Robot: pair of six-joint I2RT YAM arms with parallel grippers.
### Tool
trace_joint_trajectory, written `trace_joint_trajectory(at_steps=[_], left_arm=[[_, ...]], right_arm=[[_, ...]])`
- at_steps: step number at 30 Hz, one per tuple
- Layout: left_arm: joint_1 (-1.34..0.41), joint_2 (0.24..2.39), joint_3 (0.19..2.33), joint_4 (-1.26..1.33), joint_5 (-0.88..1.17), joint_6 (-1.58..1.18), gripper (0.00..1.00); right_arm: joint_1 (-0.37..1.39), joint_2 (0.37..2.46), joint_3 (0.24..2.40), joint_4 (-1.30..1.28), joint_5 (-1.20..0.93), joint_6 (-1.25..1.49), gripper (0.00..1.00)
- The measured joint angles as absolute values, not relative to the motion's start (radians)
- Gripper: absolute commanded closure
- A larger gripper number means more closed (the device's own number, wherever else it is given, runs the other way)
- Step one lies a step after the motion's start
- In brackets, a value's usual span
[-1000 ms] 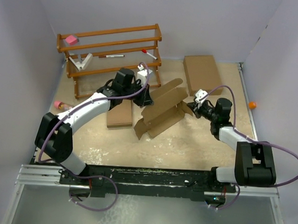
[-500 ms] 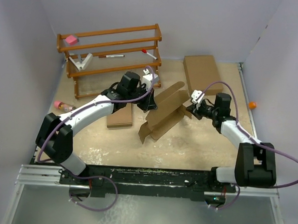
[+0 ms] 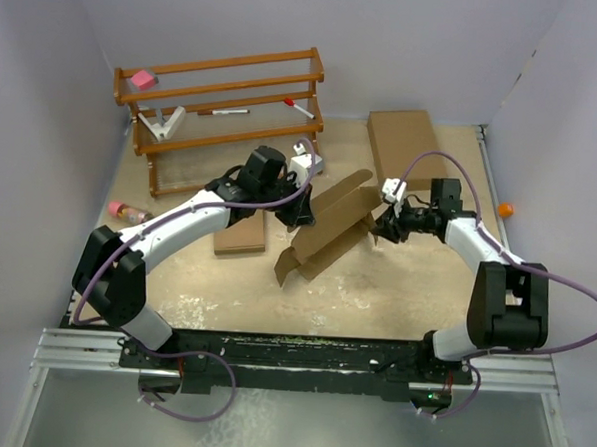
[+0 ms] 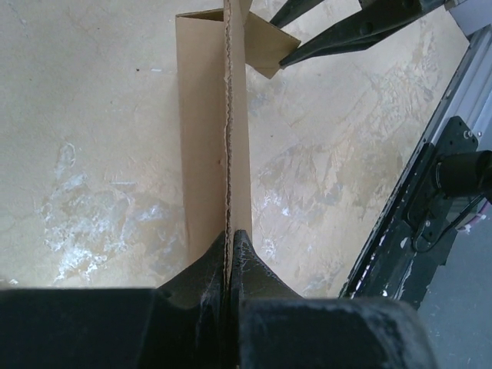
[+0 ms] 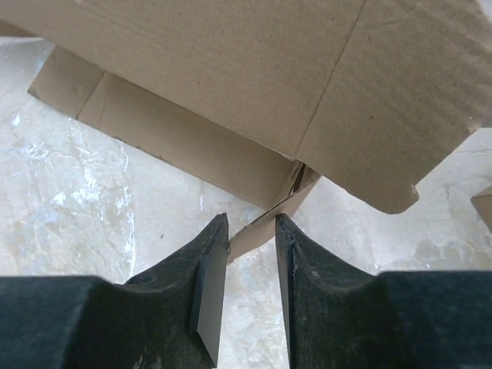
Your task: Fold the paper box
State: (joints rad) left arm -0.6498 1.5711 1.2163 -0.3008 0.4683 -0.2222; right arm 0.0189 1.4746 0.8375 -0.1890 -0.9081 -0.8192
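The paper box (image 3: 328,225) is a brown cardboard blank, partly folded and tilted up off the table's middle. My left gripper (image 3: 301,212) is at its left end. In the left wrist view the left gripper (image 4: 229,240) is shut on the thin edge of the paper box (image 4: 204,115), which runs straight away from it. My right gripper (image 3: 380,228) is at the blank's right end. In the right wrist view the right gripper (image 5: 252,227) stands open, with the tip of a small flap (image 5: 269,219) lying between its fingers below the wide panel (image 5: 231,77).
A wooden rack (image 3: 219,109) with small items stands at the back left. A large flat brown box (image 3: 405,147) lies at the back right and a smaller brown box (image 3: 240,232) under the left arm. A pink item (image 3: 124,211) and an orange ball (image 3: 506,208) lie at the sides.
The right gripper has opened from shut and let go of the flap, and its arm swung farther back. The left gripper carried the blank slightly toward the front.
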Motion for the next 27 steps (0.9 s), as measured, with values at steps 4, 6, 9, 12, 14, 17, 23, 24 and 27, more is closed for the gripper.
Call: trace_joint_trajectory(at_steps=[4, 6, 9, 12, 14, 17, 23, 24, 27], left_arm=[[-0.651, 1.571, 1.237, -0.332, 0.476, -0.181, 0.96], [-0.651, 1.571, 1.245, -0.343, 0.487, -0.157, 0.96], [-0.651, 1.575, 1.261, -0.368, 0.503, -0.124, 0.96], [-0.651, 1.584, 1.277, -0.391, 0.521, -0.091, 0.96], [-0.651, 1.588, 1.279, -0.399, 0.528, -0.081, 0.96], [-0.653, 1.589, 1.279, -0.413, 0.540, -0.065, 0.96], [-0.663, 1.590, 1.279, -0.418, 0.553, -0.044, 0.96], [-0.663, 1.590, 1.279, -0.419, 0.555, -0.040, 0.96], [-0.664, 1.590, 1.279, -0.422, 0.558, -0.032, 0.96]], right_arm=[[-0.014, 1.481, 0.870, -0.283, -0.940, -0.879, 0.52], [-0.030, 1.481, 0.888, -0.328, -0.961, -0.914, 0.47], [-0.053, 1.481, 0.921, -0.393, -0.991, -0.972, 0.42], [-0.080, 1.481, 0.952, -0.461, -1.017, -1.034, 0.38], [-0.108, 1.486, 0.992, -0.535, -1.040, -1.096, 0.37], [-0.165, 1.501, 1.078, -0.666, -1.072, -1.223, 0.35], [-0.260, 1.588, 1.254, -0.890, -1.114, -1.455, 0.41], [-0.267, 1.606, 1.269, -0.889, -1.113, -1.464, 0.42], [-0.275, 1.656, 1.279, -0.843, -1.095, -1.494, 0.48]])
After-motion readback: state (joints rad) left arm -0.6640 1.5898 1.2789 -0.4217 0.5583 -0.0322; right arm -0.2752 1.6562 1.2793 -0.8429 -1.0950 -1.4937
